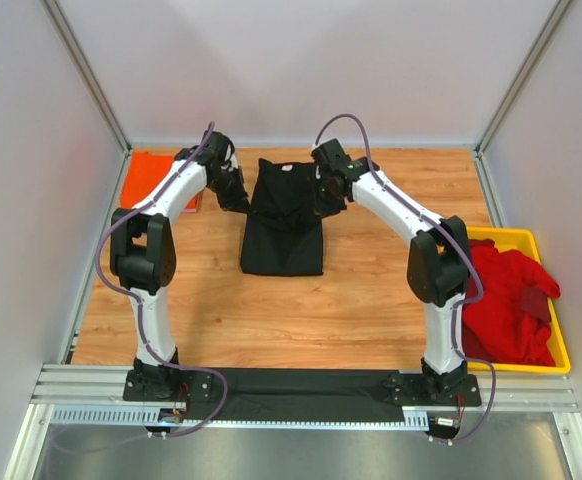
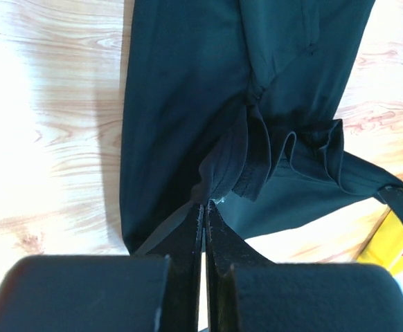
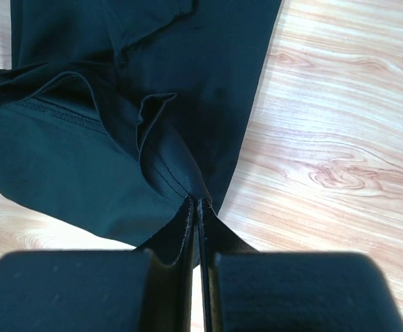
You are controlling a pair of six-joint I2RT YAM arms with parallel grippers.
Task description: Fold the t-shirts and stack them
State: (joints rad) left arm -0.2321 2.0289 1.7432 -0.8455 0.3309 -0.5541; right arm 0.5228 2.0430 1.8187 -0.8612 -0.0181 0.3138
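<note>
The top external camera sits high above and behind the arm bases and looks steeply down and forward from well back. The whole light brown wooden worktop (image 1: 221, 310) fits in its picture, near edge at the bottom and far edge at the top. Each wrist camera rides just behind its own fingers and looks along them onto the board at very close range: one over the left gripper (image 2: 206, 206), the other over the right gripper (image 3: 196, 203). All three views share the black soft cloth t-shirt (image 1: 283, 225) by the middle of the far edge, and the wrist views face it from the near side.
</note>
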